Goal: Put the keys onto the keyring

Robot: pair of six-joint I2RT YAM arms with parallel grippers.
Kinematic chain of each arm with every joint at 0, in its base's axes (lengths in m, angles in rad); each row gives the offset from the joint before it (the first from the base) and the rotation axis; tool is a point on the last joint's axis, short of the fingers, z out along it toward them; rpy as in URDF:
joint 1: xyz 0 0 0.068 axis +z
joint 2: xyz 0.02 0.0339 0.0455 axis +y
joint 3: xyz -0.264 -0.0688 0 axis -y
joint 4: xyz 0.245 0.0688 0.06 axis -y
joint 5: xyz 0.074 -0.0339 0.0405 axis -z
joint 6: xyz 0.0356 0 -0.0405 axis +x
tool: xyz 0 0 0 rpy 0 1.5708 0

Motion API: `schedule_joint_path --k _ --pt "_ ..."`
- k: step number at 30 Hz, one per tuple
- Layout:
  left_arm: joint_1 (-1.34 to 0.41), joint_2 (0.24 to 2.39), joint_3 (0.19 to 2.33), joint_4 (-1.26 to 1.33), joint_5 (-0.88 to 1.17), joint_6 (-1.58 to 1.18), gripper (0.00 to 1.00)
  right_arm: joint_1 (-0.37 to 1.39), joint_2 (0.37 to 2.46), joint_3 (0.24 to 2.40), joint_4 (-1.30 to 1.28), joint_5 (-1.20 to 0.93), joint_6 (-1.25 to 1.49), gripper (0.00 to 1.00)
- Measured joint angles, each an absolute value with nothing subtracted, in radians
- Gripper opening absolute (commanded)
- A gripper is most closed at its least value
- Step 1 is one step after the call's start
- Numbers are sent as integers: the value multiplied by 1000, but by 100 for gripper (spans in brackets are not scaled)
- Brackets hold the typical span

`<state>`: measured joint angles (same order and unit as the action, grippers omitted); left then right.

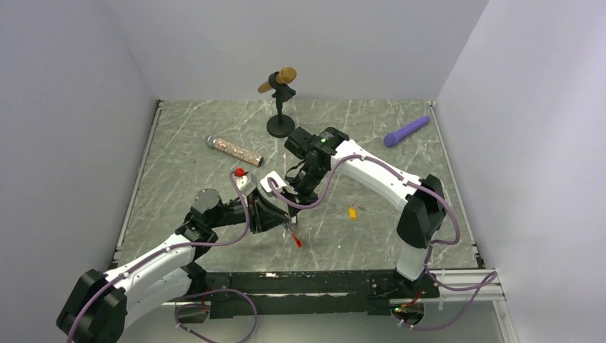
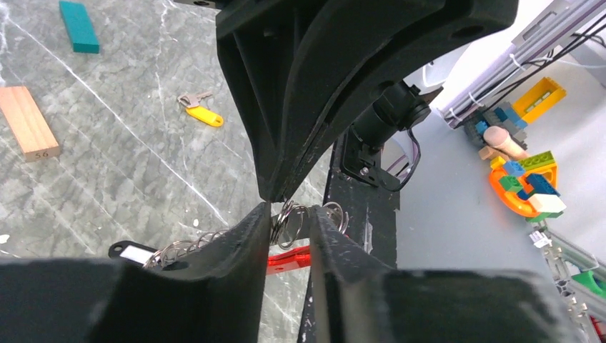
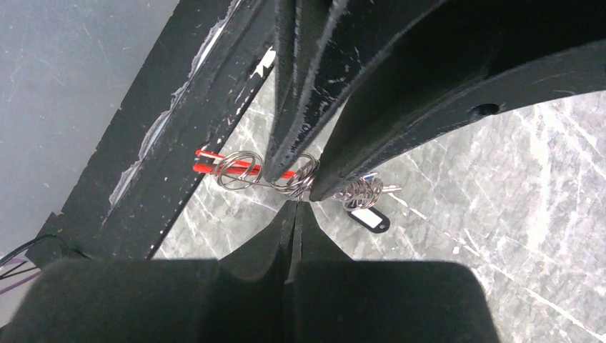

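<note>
The keyring is a chain of silvery wire rings (image 2: 289, 225) with a red fob (image 2: 289, 259) hanging below; the fob also shows in the top view (image 1: 295, 241). My left gripper (image 2: 288, 214) is closing on the rings, held above the table near its front edge. My right gripper (image 3: 294, 204) is shut, its tips pinching the rings (image 3: 296, 186) from the other side. A black-tagged key (image 3: 366, 219) hangs on a cluster of rings. A yellow-tagged key (image 2: 202, 114) lies loose on the table (image 1: 351, 212). I see no blue key clearly.
A teal block (image 2: 78, 25) and a salmon-orange block (image 2: 27, 121) lie beyond the yellow key. A microphone on a stand (image 1: 280, 107), a glittery microphone (image 1: 234, 148) and a purple stick (image 1: 406, 131) are farther back. The black front rail (image 2: 364, 214) is just below the grippers.
</note>
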<state>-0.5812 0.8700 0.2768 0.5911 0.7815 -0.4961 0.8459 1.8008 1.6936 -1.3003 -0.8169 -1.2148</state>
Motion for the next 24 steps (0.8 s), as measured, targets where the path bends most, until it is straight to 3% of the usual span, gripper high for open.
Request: schedule_joint_path --k 7,19,24 --pt "-583 883 277 589 796 -489 0 845 1801 1694 -1299 -818 -1201 0" --pt "-592 786 345 349 749 -354 0 838 1801 1693 -1266 -844 -1137 0" --pt "-609 767 407 202 698 -260 0 825 1801 1687 -1224 -850 -1061 23"
